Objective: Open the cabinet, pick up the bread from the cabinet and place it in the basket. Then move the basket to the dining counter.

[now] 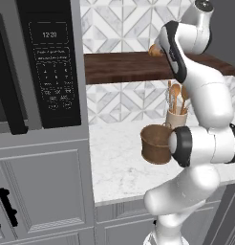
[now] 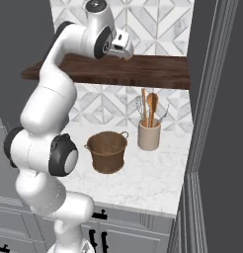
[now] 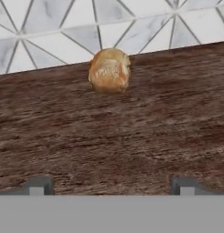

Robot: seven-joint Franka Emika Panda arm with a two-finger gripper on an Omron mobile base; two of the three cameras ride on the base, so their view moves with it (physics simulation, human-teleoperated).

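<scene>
Nearest the hand camera, two dark fingertips [image 3: 39, 184] are seen at the bottom of the hand view, set wide apart with nothing between them, so the end effector [image 3: 111, 186] is taken to be released. Beneath and beyond it, a dark wooden shelf [image 3: 132, 136] is spread across the view, and the bread [image 3: 109, 70], a round golden-brown roll, is seen resting at the shelf's far edge, against the diamond-patterned tiles [image 3: 50, 32]. The roll is well apart from the fingertips and untouched. In the left base view, the bread [image 1: 154, 50] is partly hidden behind the raised white arm [image 1: 200, 86], at shelf height. In the right base view, the end effector [image 2: 124, 51] is held above the wooden shelf [image 2: 143, 69], over its top. Below the shelf, the basket [image 2: 107, 151] is stood upright on the white marble desk [image 2: 153, 183], its thin handle lying at the rim, and nothing can be made out inside it. A cream crock of wooden spoons [image 2: 148, 133] is placed just beside the basket, nearer the wall. In the left base view, a dark microwave panel [image 1: 51, 62] with a lit clock is seen to the left, above grey cabinet fronts [image 1: 43, 186].
</scene>
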